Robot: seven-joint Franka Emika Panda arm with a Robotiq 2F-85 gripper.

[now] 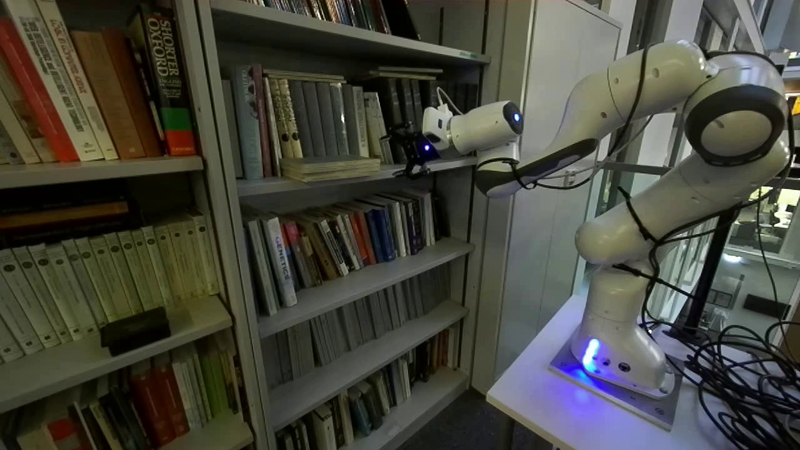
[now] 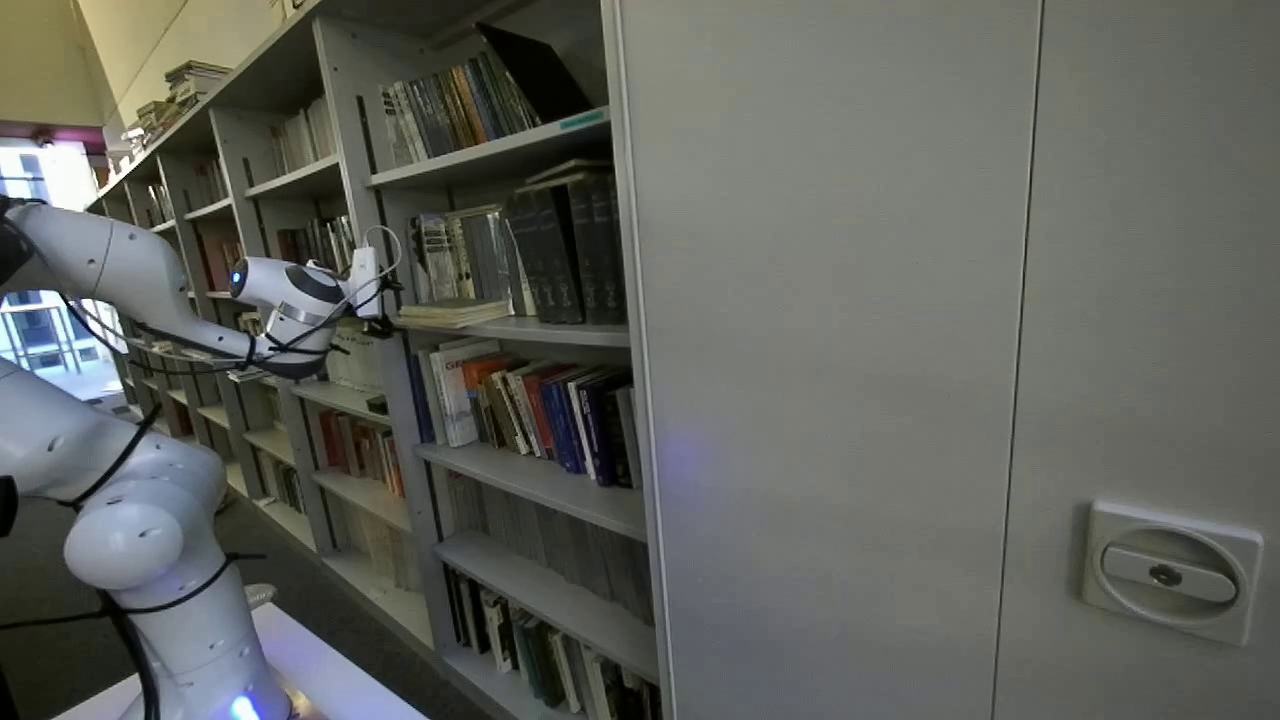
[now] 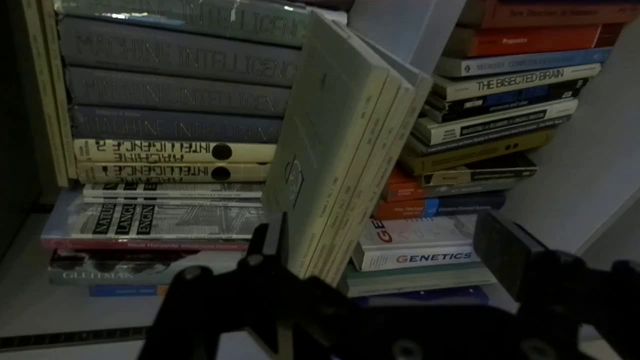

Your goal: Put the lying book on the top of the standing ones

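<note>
The lying book shows as a small pile of thin cream volumes [image 1: 330, 167], flat near the shelf's front edge in both exterior views. Behind it rise the standing ones [image 1: 322, 119], an upright row of mainly grey and pale spines. In the wrist view, turned on its side, that grey row [image 3: 175, 90] fills the upper left and the cream pile [image 3: 330, 150] slants through the middle. My gripper [image 1: 394, 155] hovers just beyond the pile's end, its jaws spread wide and holding nothing. One finger [image 3: 276, 232] overlaps the pile's near corner in the wrist view; contact cannot be judged.
A shelf board [image 1: 350, 31] hangs above the row. Thin volumes [image 1: 304, 76] lie flat across part of the row's top. Thick dark books [image 2: 560, 250] stand farther along. Below is a row of colourful spines [image 1: 369, 231]. A grey cabinet door [image 2: 830, 350] adjoins the bookcase.
</note>
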